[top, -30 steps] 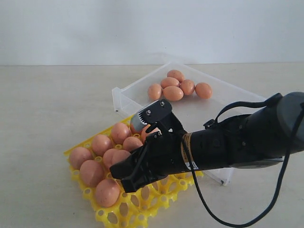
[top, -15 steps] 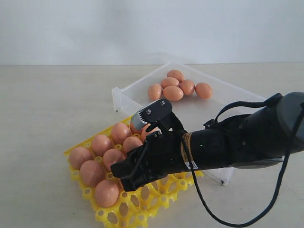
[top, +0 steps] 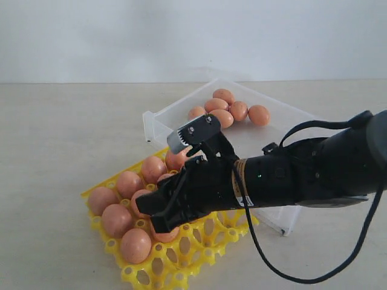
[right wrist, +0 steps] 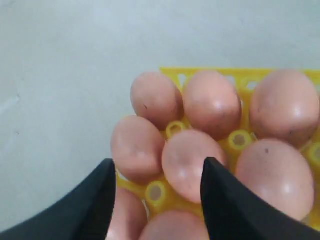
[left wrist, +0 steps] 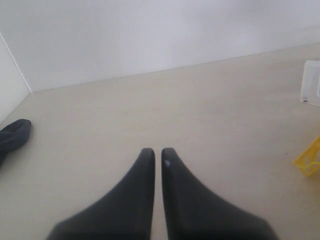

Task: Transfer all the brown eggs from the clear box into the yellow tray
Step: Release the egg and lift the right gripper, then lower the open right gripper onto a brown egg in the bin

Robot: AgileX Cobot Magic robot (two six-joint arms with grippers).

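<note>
Six brown oval eggs in the clear plastic box showed only exteriorly; wrist-side, right pincer gaped over yellow grid tray.

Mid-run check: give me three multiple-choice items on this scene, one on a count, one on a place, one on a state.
1. Eggs showing in the box: A two; B six; C twelve.
2. The right hand is: A over the tray; B over the box; C nowhere in view.
3. Its fingers are: A pressed together; B spread apart; C hidden from view.

1 B: six lie clustered at the box's far end in the exterior view.
2 A: eggs seated in the tray show between its fingers in the right wrist view.
3 B: a wide gap separates the fingers.
</note>
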